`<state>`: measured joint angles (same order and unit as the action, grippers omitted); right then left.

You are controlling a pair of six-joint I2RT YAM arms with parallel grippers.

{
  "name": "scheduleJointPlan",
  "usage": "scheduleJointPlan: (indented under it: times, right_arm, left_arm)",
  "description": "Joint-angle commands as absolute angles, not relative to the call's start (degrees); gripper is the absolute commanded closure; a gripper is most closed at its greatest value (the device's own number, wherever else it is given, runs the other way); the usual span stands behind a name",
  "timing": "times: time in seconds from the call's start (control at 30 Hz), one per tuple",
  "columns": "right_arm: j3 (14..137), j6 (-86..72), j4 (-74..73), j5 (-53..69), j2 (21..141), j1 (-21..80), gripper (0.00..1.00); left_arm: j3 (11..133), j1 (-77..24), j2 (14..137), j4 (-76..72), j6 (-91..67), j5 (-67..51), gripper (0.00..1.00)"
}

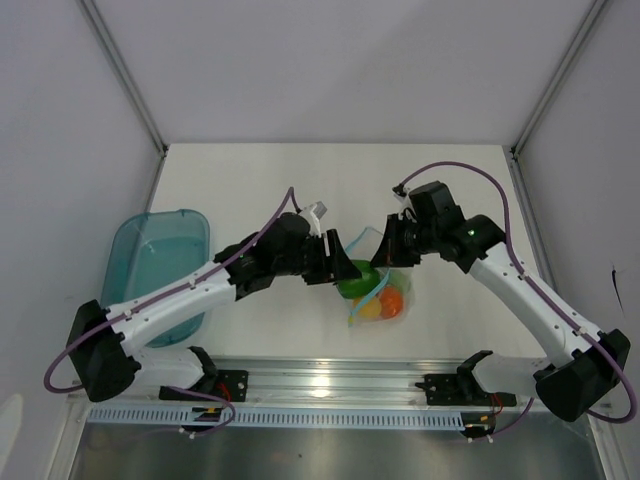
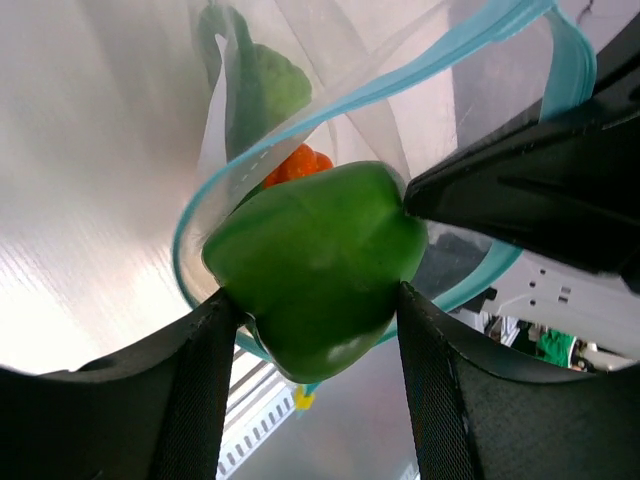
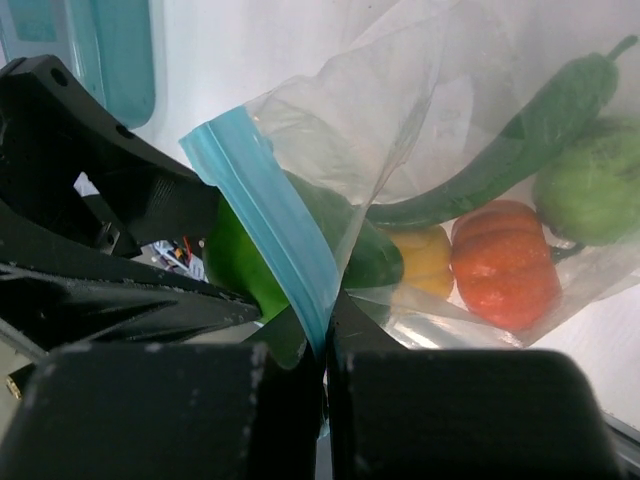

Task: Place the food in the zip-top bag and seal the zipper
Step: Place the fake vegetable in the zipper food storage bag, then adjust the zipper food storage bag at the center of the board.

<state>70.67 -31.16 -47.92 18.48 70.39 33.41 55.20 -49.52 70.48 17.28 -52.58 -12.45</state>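
The left claw [image 2: 315, 300] is clenched on a green toy pepper [image 2: 300, 250], one finger pressed to each side of it. The pepper sits right at the mouth of the zip-top bag [image 3: 430, 110]. It looks partway through the opening, with the light blue zipper [image 3: 265, 200] looping around behind it.

The right claw [image 3: 325, 335] faces the left one and is pinched closed on that blue strip, holding one lip of the mouth up. The bag itself lies on the white table [image 1: 260, 180] between the two arms.

Seen through the clear plastic, further inside the bag, are an orange fruit [image 3: 505, 265], a small yellow piece [image 3: 425, 265], a slim green chili [image 3: 520, 140] and another round green piece [image 3: 595, 185].

The pepper looks nearly as wide as the opening, which is probably the main risk:

- **Snagging on the rim:** pushing in could catch the rim, shove the whole bag along the table, or tug the strip out of the right claw's thin pinch.
- **Letting go too early:** the pepper could roll back out.
- **Backing out carelessly:** the left fingers might hook the plastic and drag the bag with them.
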Motion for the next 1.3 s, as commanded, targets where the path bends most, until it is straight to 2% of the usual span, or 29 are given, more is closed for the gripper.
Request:
scheduleJointPlan:
  times: [0.0,0.03,0.1,0.13,0.17,0.23,0.33,0.47,0.63,0.8,0.87,0.97,1.0,1.1,1.27]
  right_arm:
    - [73.1,-32.1,-46.1,19.6,69.8,33.5,1.0]
    - [73.1,-32.2,-46.1,19.7,70.0,33.5,1.0]
    - [73.0,-32.0,-46.1,19.6,70.2,33.5,1.0]
    - [73.0,-32.0,-46.1,19.5,70.2,33.5,1.0]
    - [73.0,-31.9,-46.3,19.5,70.2,33.5,1.0]
    - [73.0,-31.8,-46.6,19.4,70.0,33.0,1.0]
    - [73.0,-31.5,-47.0,19.6,69.4,32.4,1.0]
    - [72.8,-30.9,-47.5,19.9,69.1,31.9,1.0]
    - [73.0,-30.6,-47.8,20.4,68.7,31.8,1.0]
    - [73.1,-29.8,-48.7,21.6,68.9,31.8,1.0]
    - [73.1,-29.8,-48.8,21.8,68.6,31.8,1.0]
    - [73.3,-29.8,-48.9,22.1,68.2,31.8,1.0]
    - [73.5,-29.7,-49.4,22.1,68.0,31.8,1.0]
    - [73.7,-29.4,-50.2,21.5,67.8,31.8,1.0]
    - [73.5,-29.6,-50.3,21.4,67.2,31.8,1.0]
  left_arm:
    - [62.8,-52.0,73.1,24.1,-57.7,-7.1,0.51]
    - [64.8,-52.6,73.6,24.5,-58.4,-6.2,0.5]
    - [65.2,-54.0,73.9,23.7,-58.4,-5.3,0.41]
    - [65.2,-54.6,73.7,23.0,-57.8,-4.8,0.33]
    - [65.3,-55.5,73.5,22.6,-57.5,-3.5,0.21]
    - [64.5,-56.2,72.9,22.5,-56.3,-2.9,0.08]
    - [61.4,-56.2,70.4,21.4,-54.7,-2.1,0.0]
    - [57.7,-57.0,64.3,20.7,-51.9,2.7,0.0]
    - [54.7,-57.4,57.4,26.7,-49.7,12.7,0.02]
    - [55.0,-57.4,57.8,27.8,-45.3,15.6,0.08]
    - [56.4,-57.4,60.5,27.5,-44.2,15.9,0.12]
    - [58.4,-57.4,64.2,25.6,-41.1,14.9,0.25]
    - [59.0,-57.4,65.1,24.3,-40.2,14.1,0.33]
    - [59.3,-57.4,67.2,20.5,-38.8,10.7,0.41]
    - [59.2,-57.4,70.2,16.3,-38.7,5.1,0.46]
